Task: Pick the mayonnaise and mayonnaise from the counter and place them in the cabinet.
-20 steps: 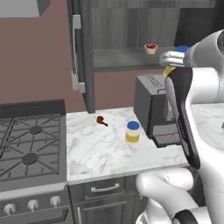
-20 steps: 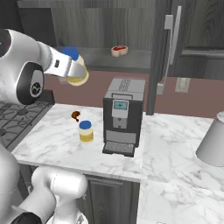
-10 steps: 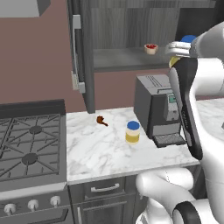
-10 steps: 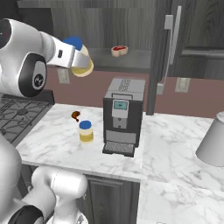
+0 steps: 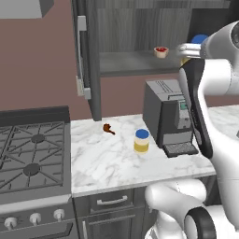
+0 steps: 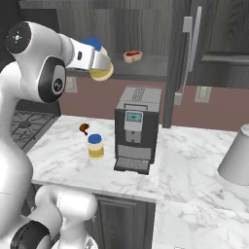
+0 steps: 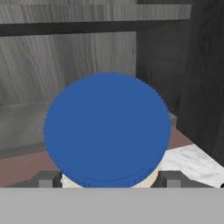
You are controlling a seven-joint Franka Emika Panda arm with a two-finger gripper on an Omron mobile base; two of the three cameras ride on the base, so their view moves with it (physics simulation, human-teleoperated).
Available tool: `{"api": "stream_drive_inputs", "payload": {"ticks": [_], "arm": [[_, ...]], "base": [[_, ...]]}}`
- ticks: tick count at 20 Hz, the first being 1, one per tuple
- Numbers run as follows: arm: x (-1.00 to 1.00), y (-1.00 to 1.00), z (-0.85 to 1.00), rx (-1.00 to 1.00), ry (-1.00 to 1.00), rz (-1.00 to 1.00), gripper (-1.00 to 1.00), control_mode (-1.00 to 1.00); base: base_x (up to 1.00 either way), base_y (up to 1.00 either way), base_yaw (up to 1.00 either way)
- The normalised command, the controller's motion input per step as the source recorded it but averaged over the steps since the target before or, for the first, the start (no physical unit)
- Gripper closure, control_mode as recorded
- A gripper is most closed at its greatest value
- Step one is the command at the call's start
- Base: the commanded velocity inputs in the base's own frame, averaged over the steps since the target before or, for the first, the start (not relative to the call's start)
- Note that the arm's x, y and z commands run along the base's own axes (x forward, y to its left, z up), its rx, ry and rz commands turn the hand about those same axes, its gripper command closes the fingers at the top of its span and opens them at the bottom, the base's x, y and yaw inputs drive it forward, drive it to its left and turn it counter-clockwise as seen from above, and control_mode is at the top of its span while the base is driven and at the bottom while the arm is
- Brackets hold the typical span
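So the gripper is clamped on one mayonnaise jar, holding it tipped over sideways up in the air, right at the level of the cabinet shelf. From the right base view the jar sits just in front of the shelf's left part, above and left of the coffee machine. In the hand view the blue lid faces straight at the camera with a finger on each side of the jar, and the shelf and the dark cabinet wall sit behind it.

The other mayonnaise jar stands upright on the marble table, just left of the coffee machine and apart from it. A small brown thing lies on the table a bit further back, near the open cabinet door with its silver bar handle.

On the shelf itself there's a tiny piece of red meat with a pale rim, to the left of the held jar in the left base view. The stove sits at the table's left end.
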Motion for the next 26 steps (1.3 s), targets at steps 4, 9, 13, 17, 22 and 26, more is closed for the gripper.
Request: {"api": "stream_drive_inputs", "payload": {"ticks": [4,9,13,17,22,26], "arm": [[0.43,-0.14,0.0,-0.01,0.0,0.0,1.0,-1.0],[0.44,-0.18,-0.01,0.0,0.0,0.0,1.0,-1.0],[0.36,-0.15,-0.07,0.0,0.0,0.0,1.0,-1.0],[0.3,-0.12,-0.18,0.0,0.0,0.0,1.0,-1.0],[0.22,-0.09,-0.21,0.0,0.0,0.0,1.0,-1.0],[0.16,-0.06,-0.02,0.0,0.0,0.0,1.0,-1.0]], "base": [[0.0,0.0,0.0],[0.0,0.0,0.0],[0.0,0.0,0.0],[0.0,0.0,0.0],[0.0,0.0,0.0],[0.0,0.0,0.0]]}}
